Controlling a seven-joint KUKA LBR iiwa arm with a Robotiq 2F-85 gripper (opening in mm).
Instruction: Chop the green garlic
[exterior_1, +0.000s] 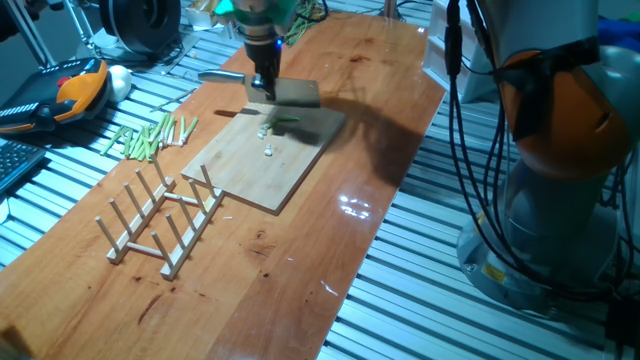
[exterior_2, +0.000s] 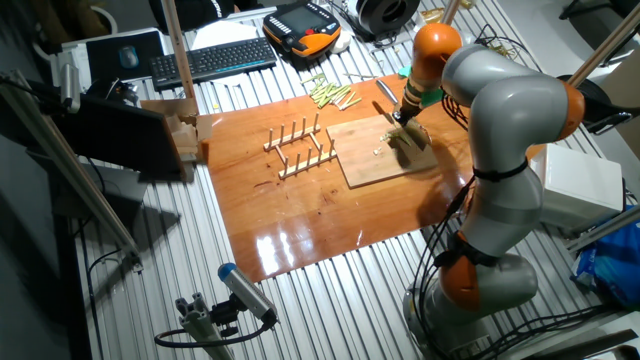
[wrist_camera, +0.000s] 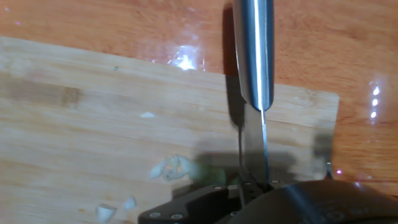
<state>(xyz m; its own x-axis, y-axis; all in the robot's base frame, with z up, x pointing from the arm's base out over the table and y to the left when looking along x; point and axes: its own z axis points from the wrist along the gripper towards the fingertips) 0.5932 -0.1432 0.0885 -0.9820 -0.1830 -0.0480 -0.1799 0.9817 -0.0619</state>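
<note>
The black two-finger gripper (exterior_1: 262, 84) is clenching the spine of a broad steel cleaver (exterior_1: 295, 94), its blade standing edge-down over the pale wooden cutting board (exterior_1: 240, 170) on the glossy brown table (exterior_1: 330, 260). The green garlic (exterior_1: 281, 123), a thin pale-green stalk piece, is lying at about twelve o'clock on the board, beside the blade, with whitish chopped bits (wrist_camera: 171, 168) scattering toward six o'clock. The stalk is looking light, soft and likely to roll or cling to steel; the blade, not the fingers, should be meeting it crosswise near its uncut end.
</note>
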